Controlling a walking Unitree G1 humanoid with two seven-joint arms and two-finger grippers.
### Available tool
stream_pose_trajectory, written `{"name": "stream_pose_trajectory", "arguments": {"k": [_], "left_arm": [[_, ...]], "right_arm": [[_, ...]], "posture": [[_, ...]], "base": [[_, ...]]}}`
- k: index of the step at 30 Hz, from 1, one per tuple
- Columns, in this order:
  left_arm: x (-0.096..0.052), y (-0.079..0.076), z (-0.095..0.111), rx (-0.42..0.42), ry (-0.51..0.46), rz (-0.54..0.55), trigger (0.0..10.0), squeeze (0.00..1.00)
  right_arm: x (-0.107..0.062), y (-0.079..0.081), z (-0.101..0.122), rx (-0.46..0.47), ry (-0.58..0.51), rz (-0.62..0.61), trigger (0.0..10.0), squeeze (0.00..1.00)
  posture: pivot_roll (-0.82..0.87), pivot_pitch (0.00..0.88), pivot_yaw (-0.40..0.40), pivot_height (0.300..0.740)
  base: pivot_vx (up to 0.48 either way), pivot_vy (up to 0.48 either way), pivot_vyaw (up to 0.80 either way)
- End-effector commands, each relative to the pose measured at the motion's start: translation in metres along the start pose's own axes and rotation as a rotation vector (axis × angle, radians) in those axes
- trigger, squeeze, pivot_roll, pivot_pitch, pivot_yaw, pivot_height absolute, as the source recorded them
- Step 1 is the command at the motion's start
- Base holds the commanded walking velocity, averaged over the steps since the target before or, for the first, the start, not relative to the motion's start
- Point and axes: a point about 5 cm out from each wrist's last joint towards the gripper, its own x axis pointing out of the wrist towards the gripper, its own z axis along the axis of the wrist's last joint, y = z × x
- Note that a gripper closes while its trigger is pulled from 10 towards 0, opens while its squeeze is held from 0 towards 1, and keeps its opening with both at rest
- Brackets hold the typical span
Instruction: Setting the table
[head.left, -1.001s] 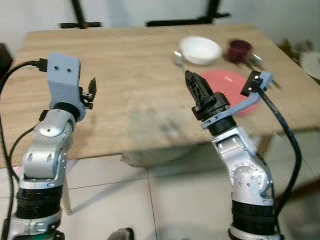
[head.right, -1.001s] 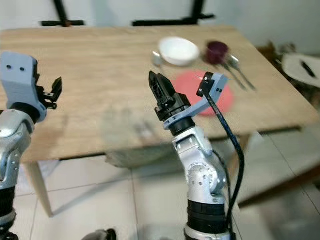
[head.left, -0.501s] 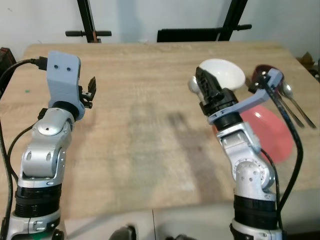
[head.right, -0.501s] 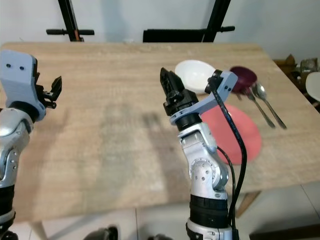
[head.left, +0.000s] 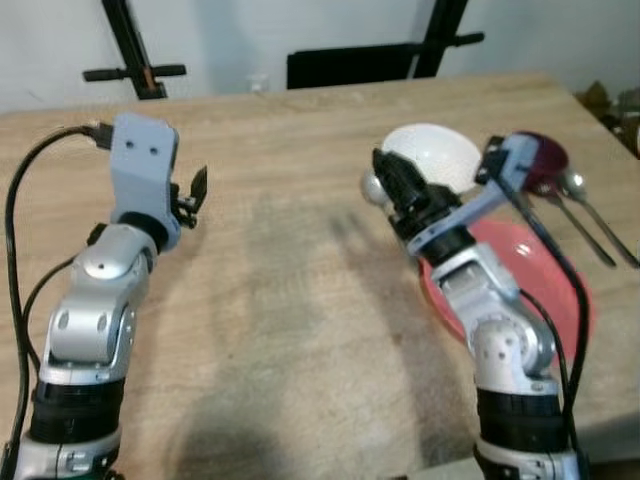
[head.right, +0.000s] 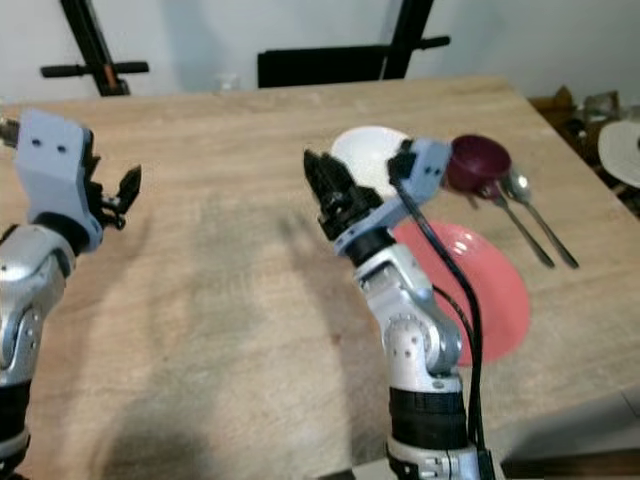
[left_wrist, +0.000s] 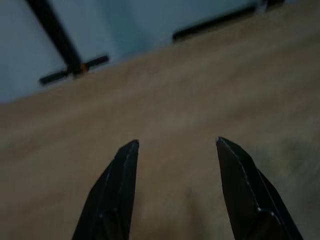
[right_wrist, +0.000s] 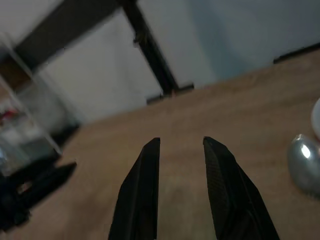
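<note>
The camera has moved closer over the table (head.left: 300, 300); you're approaching the spoon by the white bowl (both grippers (head.left: 190, 190) (head.left: 385, 170) open, empty); reach next.

You have a light wood-grain table (head.left: 290, 300), white bowl (head.left: 440, 150), pink plate (head.left: 545, 290), maroon cup (head.left: 545, 160), silver spoons (head.left: 590, 215), black gripper fingers (left_wrist: 117, 190).
</note>
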Motion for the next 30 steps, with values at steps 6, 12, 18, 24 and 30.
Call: {"name": "stream_pose_trajectory", "arguments": {"k": [6, 12, 18, 24, 30], "left_arm": [[-0.007, 0.001, -0.012, 0.031, 0.040, 0.013, 10.0, 0.00], [-0.007, -0.002, -0.010, 0.035, 0.040, -0.027, 10.0, 0.00], [-0.006, -0.005, -0.006, 0.036, 0.032, -0.048, 10.0, 0.00], [-0.007, 0.001, -0.004, 0.036, 0.030, -0.040, 10.0, 0.00], [-0.005, -0.005, 0.000, 0.037, 0.021, -0.099, 10.0, 0.00]], "right_arm": [[0.012, -0.015, -0.021, -0.096, 0.198, 0.011, 10.0, 0.00], [0.023, -0.025, -0.030, -0.175, 0.332, 0.027, 10.0, 0.00], [0.036, -0.044, -0.031, -0.268, 0.388, -0.082, 10.0, 0.00], [0.027, -0.078, -0.029, -0.299, 0.444, -0.240, 10.0, 0.00], [0.014, -0.098, -0.026, -0.311, 0.443, -0.289, 10.0, 0.00]], "posture": [[0.00, 0.118, 0.021, 0.740], [-0.01, 0.138, 0.024, 0.740], [-0.01, 0.144, 0.027, 0.740], [0.00, 0.153, 0.024, 0.740], [0.00, 0.150, 0.028, 0.740]], "base": [[0.000, 0.000, 0.00], [0.000, 0.000, 0.00], [0.000, 0.000, 0.00], [0.000, 0.000, 0.00], [0.000, 0.000, 0.00]]}}
